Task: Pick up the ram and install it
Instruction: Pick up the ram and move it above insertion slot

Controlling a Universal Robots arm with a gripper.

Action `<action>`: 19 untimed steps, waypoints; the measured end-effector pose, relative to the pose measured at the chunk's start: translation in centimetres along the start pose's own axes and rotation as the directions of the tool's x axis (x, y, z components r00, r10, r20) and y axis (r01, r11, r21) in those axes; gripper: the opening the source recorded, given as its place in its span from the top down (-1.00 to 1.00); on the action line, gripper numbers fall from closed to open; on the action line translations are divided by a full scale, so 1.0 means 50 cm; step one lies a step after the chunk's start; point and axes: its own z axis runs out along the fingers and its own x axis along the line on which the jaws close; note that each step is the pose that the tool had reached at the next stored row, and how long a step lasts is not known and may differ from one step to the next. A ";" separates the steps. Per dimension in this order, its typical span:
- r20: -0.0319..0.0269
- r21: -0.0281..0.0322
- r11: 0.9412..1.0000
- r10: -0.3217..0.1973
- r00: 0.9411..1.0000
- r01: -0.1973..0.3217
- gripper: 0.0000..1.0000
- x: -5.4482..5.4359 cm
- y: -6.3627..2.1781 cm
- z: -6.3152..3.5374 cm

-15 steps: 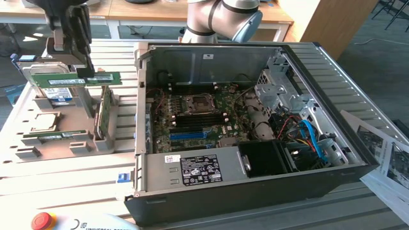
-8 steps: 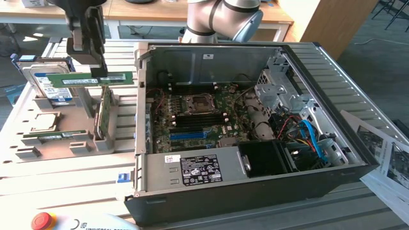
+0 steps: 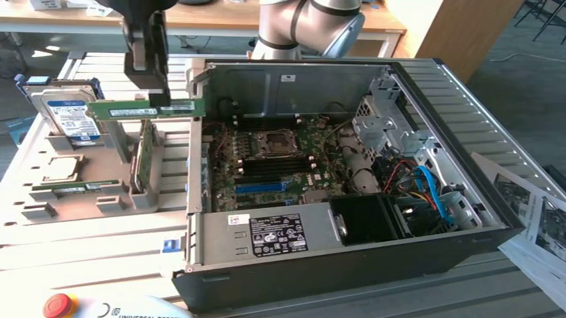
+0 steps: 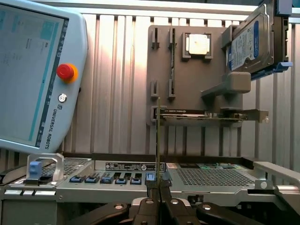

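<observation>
One long, narrow green circuit-board ram stick [image 3: 132, 110] is hanging in the black claw [image 3: 159, 99], which is clamping its top edge (seemingly light, stiff, fragile).

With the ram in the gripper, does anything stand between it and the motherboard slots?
The gripper holds the ram outside the case, on the exterior view's left. The case's upright side wall stands between it and the motherboard; the ram's end appears at that wall's top edge. Nothing visible lies over the slots.
</observation>
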 end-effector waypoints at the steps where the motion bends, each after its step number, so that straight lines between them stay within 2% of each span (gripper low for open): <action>1: 0.000 0.000 1.000 0.000 1.000 0.000 0.76 0.000 -0.007 0.000; 19: 0.000 0.000 1.000 -0.001 1.000 0.001 0.76 0.003 -0.134 -0.004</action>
